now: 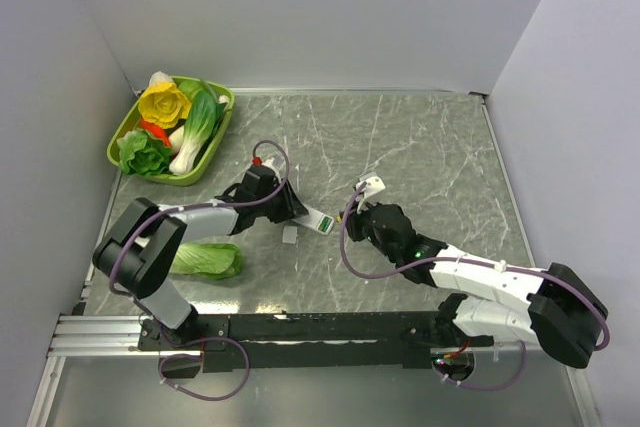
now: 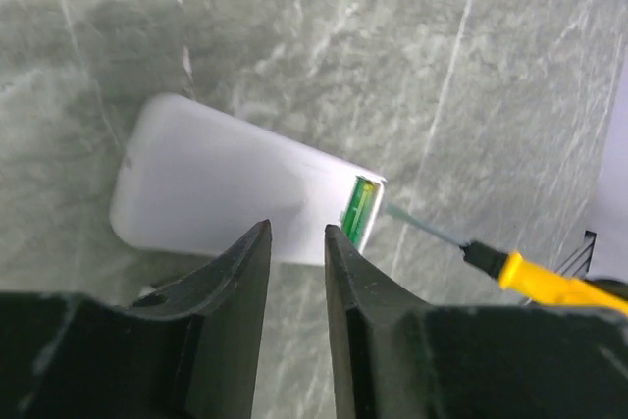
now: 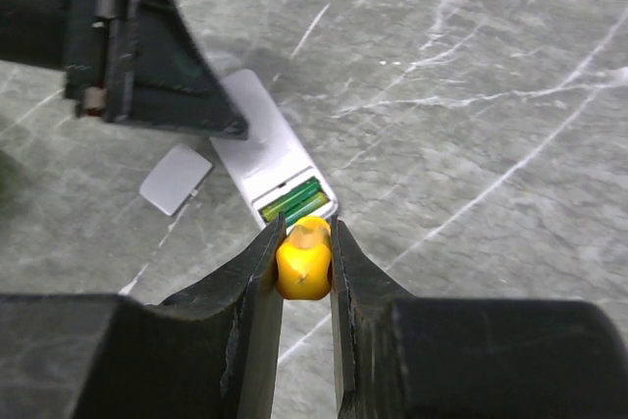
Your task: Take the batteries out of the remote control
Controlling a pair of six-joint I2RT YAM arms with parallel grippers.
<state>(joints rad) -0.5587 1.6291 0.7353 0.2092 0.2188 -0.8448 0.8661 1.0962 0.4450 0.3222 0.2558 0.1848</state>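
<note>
Jaws on the left tool (image 2: 296, 231) are set slightly apart over the closed end of the remote control (image 2: 226, 183) on the desk (image 1: 420, 137). Batteries (image 3: 291, 199) are seated crosswise in its open right end, faced by the right tool (image 3: 305, 226), clamped on a screwdriver (image 3: 302, 262).

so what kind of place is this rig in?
Looks like a lab test cell: marble-pattern table boxed in by plain grey walls, a left arm and right arm bolted to a rail, a tray of toy vegetables as props.
</note>
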